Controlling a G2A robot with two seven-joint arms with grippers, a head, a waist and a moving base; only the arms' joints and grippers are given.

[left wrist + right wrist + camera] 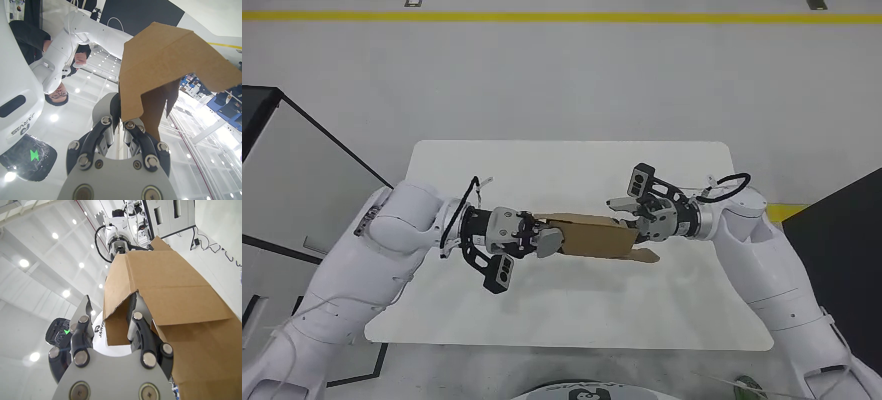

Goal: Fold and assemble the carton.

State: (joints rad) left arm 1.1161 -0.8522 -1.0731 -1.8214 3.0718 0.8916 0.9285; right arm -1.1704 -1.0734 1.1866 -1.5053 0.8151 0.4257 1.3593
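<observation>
Left gripper [119,115]: clamped on a flap edge at one end of the carton [162,62].
Right gripper [109,306]: fingers apart, straddling a flap at the other end, with one finger [137,315] tucked inside.
Carton: spans between both grippers over the table [542,170], partly opened.
Handling: likely light; thin board, stiff across its panels, hinging at the creases and easily crushed. Best held on panel edges near a crease.
Top view: gives the carton's whole span and its level lie.
Wrist views: give each bite and the open end.
</observation>
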